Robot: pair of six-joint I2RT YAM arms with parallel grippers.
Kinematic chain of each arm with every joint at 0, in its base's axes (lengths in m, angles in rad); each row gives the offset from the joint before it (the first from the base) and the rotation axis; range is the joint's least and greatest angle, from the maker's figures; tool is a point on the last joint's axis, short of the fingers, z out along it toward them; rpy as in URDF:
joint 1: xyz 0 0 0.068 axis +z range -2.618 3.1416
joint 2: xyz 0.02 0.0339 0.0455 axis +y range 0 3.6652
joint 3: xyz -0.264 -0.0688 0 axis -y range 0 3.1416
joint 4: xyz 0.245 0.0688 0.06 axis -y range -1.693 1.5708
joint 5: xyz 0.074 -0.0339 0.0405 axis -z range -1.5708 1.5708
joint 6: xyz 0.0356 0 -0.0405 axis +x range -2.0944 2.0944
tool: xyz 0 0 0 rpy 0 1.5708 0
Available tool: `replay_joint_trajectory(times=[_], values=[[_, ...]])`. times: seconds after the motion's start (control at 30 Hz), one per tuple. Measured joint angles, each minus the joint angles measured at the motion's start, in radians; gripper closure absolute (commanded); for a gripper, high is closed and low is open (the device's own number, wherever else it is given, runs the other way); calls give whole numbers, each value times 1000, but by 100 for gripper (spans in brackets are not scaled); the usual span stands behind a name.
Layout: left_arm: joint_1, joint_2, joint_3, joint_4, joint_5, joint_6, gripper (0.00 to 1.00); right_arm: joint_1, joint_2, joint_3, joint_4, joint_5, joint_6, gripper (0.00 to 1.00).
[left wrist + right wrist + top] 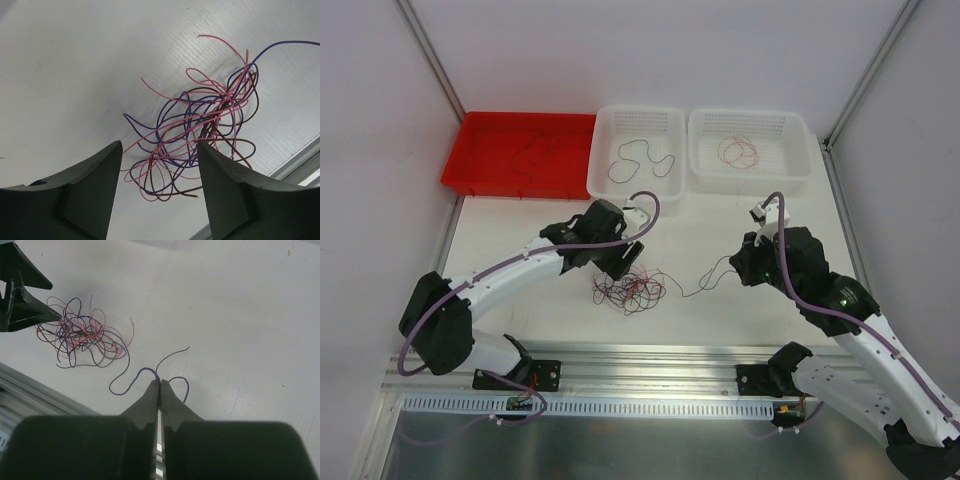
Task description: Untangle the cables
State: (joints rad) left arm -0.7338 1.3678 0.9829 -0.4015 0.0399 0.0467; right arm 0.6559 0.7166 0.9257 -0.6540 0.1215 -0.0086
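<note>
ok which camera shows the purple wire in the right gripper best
Right wrist: the right gripper, shut, pinches the purple wire, and its loop toward the tangle is clear. Top external shows only a faint line between gripper and tangle. Left wrist shows the tangle alone; which strand it is cannot be told.

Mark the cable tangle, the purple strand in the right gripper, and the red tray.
cable tangle [630, 290]: top external view, middle of the knot.
purple strand [145, 369]: right wrist view, top of its arch.
red tray [485, 160]: top external view, bare floor at its left end.
</note>
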Motion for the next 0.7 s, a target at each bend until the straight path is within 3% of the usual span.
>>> replay_joint_trajectory(times=[0.27, 0.5, 0.7], values=[[-5, 106, 43, 7, 0, 81, 60, 0, 13, -24, 22, -21, 16, 99], [-6, 117, 45, 15, 4, 95, 100, 0, 14, -44, 35, -19, 17, 99], [-7, 91, 47, 15, -27, 93, 100, -6, 20, -57, 33, 42, 24, 99]])
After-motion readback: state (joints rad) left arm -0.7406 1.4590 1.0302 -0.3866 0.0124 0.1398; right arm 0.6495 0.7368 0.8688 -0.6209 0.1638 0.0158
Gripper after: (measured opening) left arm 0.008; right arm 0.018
